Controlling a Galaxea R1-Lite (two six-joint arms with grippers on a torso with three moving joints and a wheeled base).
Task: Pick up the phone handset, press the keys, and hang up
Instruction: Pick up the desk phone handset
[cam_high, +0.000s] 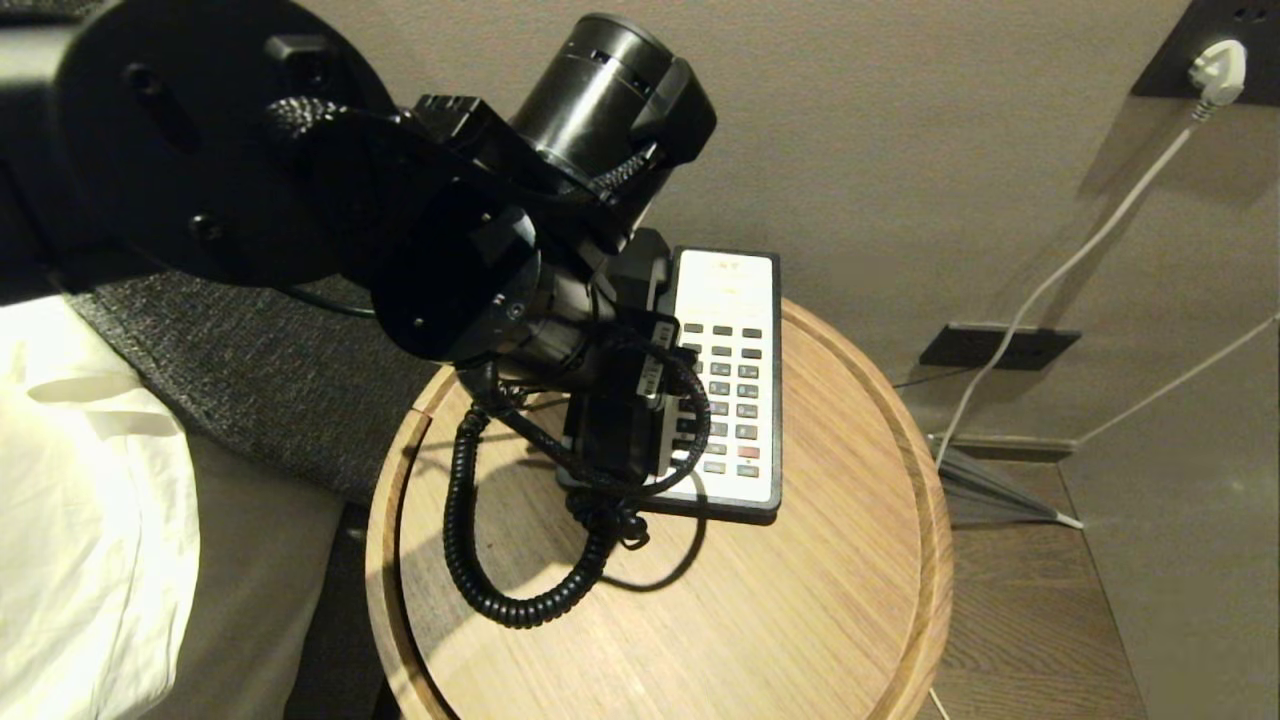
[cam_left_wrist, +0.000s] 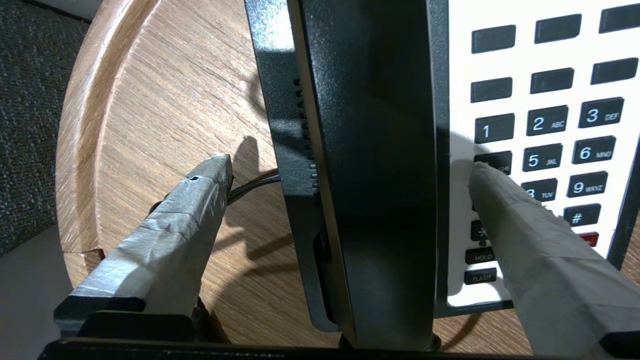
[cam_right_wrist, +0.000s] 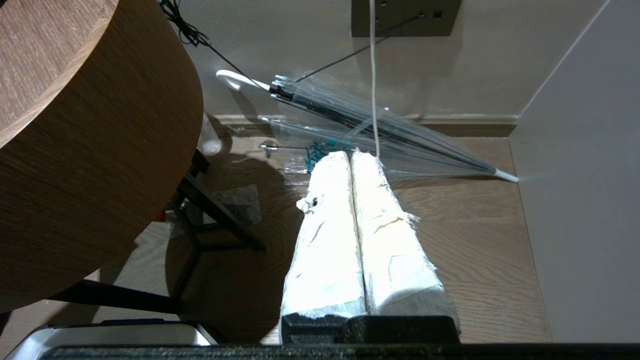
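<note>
The phone handset (cam_left_wrist: 370, 165) is lying in its cradle on the left part of the phone base (cam_high: 735, 385), which is standing on the round wooden table (cam_high: 800, 600). The left gripper (cam_left_wrist: 350, 175) is hanging just above the handset with its two taped fingers (cam_left_wrist: 165, 240) spread wide, one on each side of it and not touching it. One finger is over the bare wood, and the other is over the keypad (cam_left_wrist: 555, 140) (near the key 4). The black coiled cord (cam_high: 480, 560) is making a loop on the table in front of the base. The right gripper (cam_right_wrist: 352, 165) is hanging low beside the table, above the wooden floor (cam_right_wrist: 475, 240), its fingers pressed together and holding nothing. A transparent umbrella (cam_right_wrist: 370, 125) is lying on the floor by the wall.
</note>
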